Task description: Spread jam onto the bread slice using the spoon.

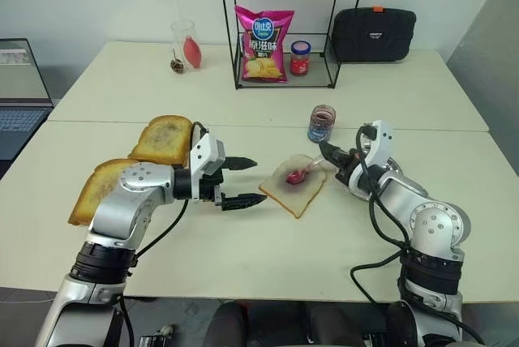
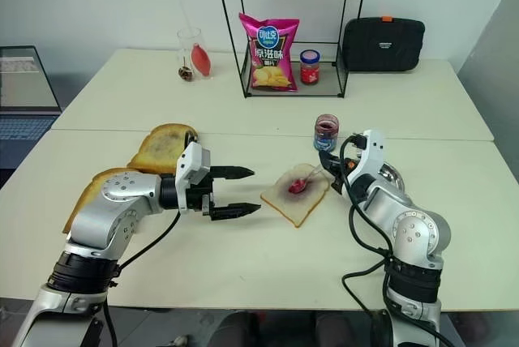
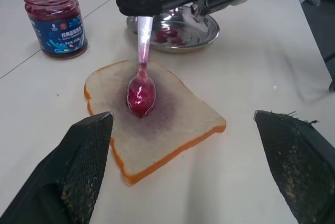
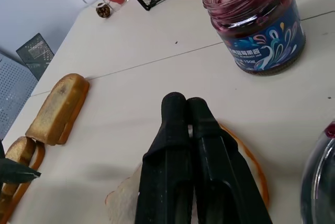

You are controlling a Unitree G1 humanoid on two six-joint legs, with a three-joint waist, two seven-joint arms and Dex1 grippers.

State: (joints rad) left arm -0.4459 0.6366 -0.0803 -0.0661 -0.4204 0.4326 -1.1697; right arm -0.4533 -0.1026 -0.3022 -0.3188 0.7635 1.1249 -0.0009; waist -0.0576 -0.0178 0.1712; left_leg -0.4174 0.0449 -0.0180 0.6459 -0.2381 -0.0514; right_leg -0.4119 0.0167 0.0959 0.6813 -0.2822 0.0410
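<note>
The pale bread slice (image 1: pixel 298 199) lies mid-table with a purple smear at its centre. The silver spoon (image 3: pixel 141 89) rests its jam-coated bowl on that smear. My right gripper (image 1: pixel 328 152) is shut on the spoon's handle, just beyond the slice's right corner and above the steel plate (image 3: pixel 180 34). The open glass jar of jam (image 1: pixel 322 123), with a blue label, stands behind the slice. My left gripper (image 1: pixel 258 182) is open, level with the table, its fingertips just left of the slice and touching nothing.
Two golden toasted slices (image 1: pixel 166 139) lie at the left near my left arm. At the back stands a wire rack holding a crisp bag (image 1: pixel 263 44) and a blue-lidded jar (image 1: pixel 300 57). A black case (image 1: pixel 373 34), a glass (image 1: pixel 186 42) and a laptop (image 1: pixel 20 96) are also there.
</note>
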